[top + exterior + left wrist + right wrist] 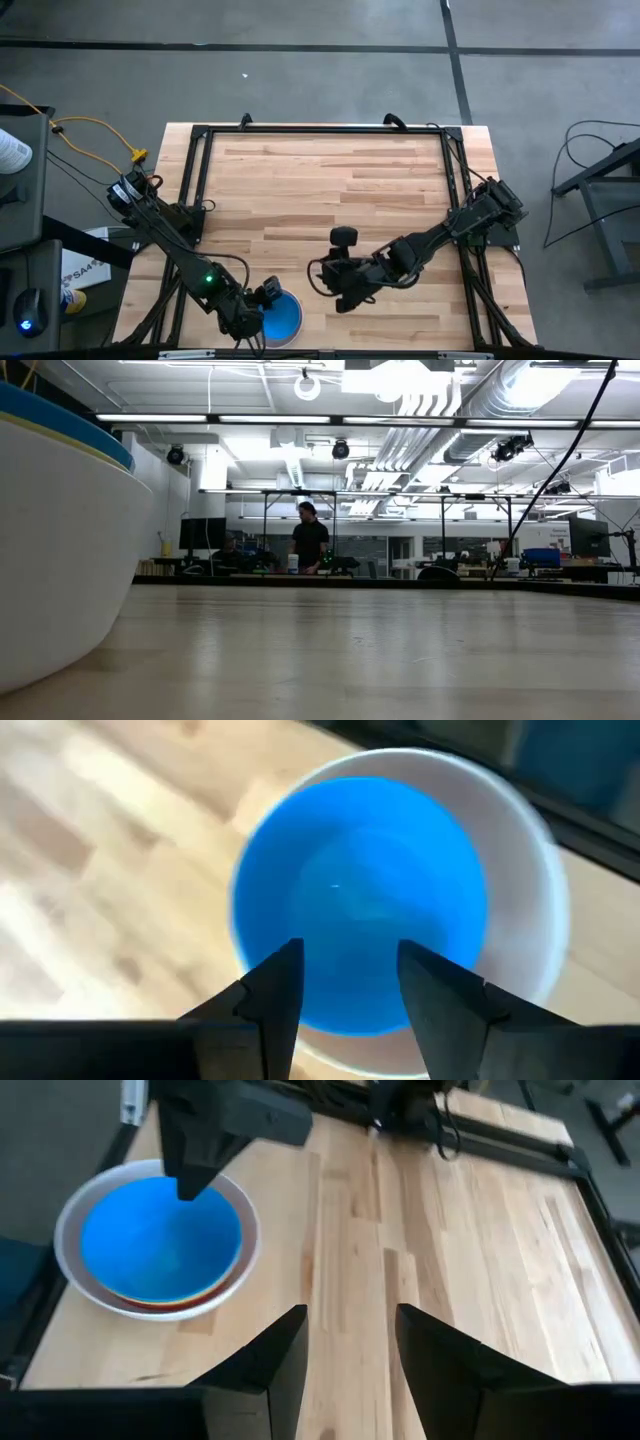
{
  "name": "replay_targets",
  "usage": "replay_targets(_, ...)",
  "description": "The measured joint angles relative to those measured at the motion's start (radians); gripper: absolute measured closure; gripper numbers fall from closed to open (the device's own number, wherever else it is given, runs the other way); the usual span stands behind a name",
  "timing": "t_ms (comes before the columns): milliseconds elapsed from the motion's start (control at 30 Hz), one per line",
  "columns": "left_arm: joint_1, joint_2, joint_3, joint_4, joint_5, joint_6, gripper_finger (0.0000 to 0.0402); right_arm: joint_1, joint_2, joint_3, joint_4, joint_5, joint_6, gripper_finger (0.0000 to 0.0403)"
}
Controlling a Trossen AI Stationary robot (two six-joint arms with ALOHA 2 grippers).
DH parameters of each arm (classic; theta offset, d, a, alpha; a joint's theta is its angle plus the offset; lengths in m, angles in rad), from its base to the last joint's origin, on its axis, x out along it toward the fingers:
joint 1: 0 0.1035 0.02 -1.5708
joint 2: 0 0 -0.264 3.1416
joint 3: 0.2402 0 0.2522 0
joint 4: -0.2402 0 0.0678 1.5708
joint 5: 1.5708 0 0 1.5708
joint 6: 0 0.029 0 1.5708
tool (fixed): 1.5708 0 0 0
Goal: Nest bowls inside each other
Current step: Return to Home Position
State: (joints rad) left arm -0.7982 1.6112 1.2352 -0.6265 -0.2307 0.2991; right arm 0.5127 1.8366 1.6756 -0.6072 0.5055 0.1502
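A blue bowl (360, 890) sits nested in a larger white bowl (525, 890) near the table's front edge, left of centre (285, 318). In the right wrist view, thin yellow (190, 1295) and red (150, 1306) rims show between the blue bowl (160, 1235) and the white one (72, 1220). The white bowl rests by its base on the wood (60, 560). My left gripper (350, 955) hangs open just above the blue bowl (268, 297), with nothing between its fingers. My right gripper (350, 1320) is open over bare wood to the right of the stack (330, 285).
A black frame rail (320, 130) runs around the far and side edges of the tabletop. The stack stands close to the near edge. Bare wood (330, 190) spreads across the middle and far part. People (310, 540) stand in the room beyond the table.
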Motion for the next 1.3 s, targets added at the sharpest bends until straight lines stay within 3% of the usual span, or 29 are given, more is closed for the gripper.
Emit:
replay_targets(133, 0.001, 0.0, 0.003, -0.009, -0.063, -0.015, 0.0242, -0.025, 0.0, 0.0, -0.03, -0.009, 0.047, 0.0256)
replay_targets(533, 0.061, 0.0, 0.003, -0.031, -0.123, -0.024, 0.0242, -0.05, -0.045, 0.001, -0.147, -0.013, 0.119, 0.0256)
replay_targets(600, 0.092, -0.007, 0.003, -0.039, -0.093, -0.043, 0.0242, -0.051, -0.053, 0.001, -0.153, -0.013, 0.138, 0.0256)
replay_targets(867, 0.201, -0.081, 0.001, -0.035, 0.222, -0.036, 0.0242, -0.048, -0.117, -0.099, -0.147, -0.009, 0.187, 0.0256)
replay_targets(1300, 0.351, -0.163, 0.0, -0.032, 0.223, -0.053, 0.0242, -0.042, -0.362, -0.537, 0.208, -0.003, 0.224, 0.0256)
